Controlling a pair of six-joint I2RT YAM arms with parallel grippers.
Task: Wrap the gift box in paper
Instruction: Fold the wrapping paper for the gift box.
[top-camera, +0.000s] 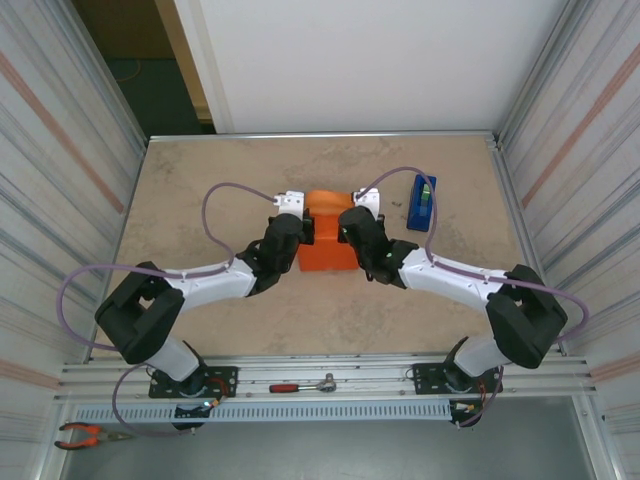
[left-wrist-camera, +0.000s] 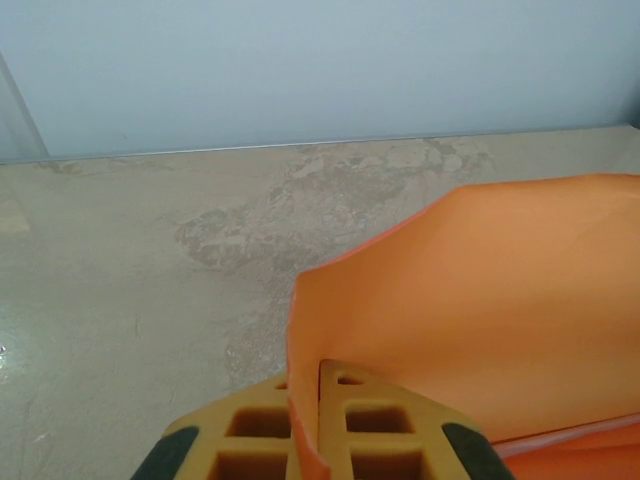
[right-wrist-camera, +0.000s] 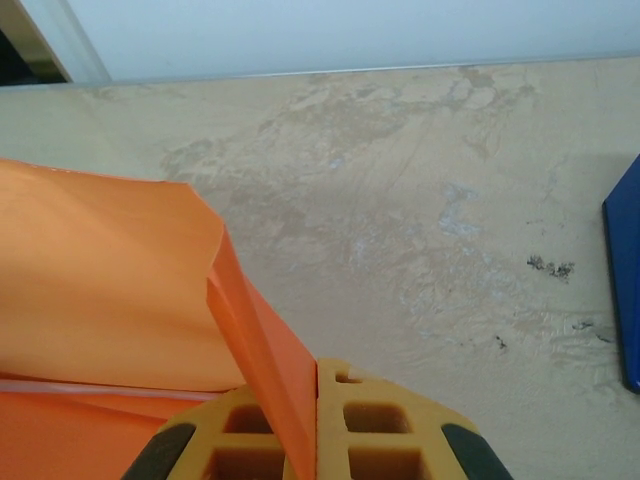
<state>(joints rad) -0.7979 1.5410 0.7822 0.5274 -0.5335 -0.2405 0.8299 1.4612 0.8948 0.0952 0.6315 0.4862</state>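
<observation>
With left gripper (left-wrist-camera: 308, 420) and right gripper (right-wrist-camera: 312, 420) each clamped on a raised flap of the paper (left-wrist-camera: 480, 320) at the gift box (top-camera: 325, 255), left of the tape dispenser (top-camera: 421, 202), pull gently: thin, light, floppy.

We find the gift box (top-camera: 327, 258) in the middle of the counter (top-camera: 200, 190), with jaws at either side.
The box sits inside the paper (top-camera: 330, 201), whose far flap stands up behind it. We see the left jaws at the flap's left edge and the right jaws at its right edge, each with the sheet pinched between them. The tape dispenser (top-camera: 421, 203) stands to the right of the box, apart from it. In front of the counter, a ratchet (top-camera: 305, 385) lies on the rail (top-camera: 380, 372). Pliers (top-camera: 85, 435) lie lower down on the left.
</observation>
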